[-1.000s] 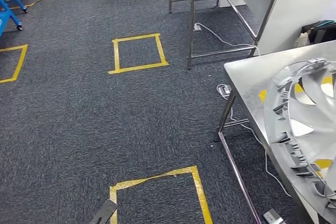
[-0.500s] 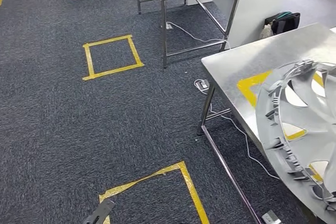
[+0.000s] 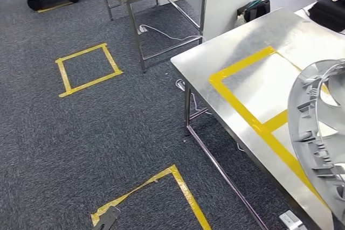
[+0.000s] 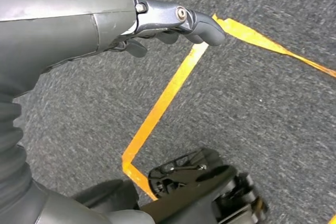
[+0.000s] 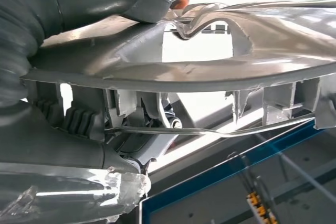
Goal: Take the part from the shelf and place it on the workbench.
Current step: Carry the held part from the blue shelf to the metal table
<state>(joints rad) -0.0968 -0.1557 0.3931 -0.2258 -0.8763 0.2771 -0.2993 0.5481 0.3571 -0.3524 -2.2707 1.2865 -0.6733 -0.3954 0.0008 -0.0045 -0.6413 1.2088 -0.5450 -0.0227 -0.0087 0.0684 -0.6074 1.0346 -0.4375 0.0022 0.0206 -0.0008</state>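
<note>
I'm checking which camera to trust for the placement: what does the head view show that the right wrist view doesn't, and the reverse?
Head view alone: the steel workbench with its yellow tape outline, dark carpet, yellow floor squares, and the silver plastic wheel cover carried over the bench's near edge.
Right wrist view alone: the right hand gripping the cover's rim.
Shared: the wheel cover itself.
</note>
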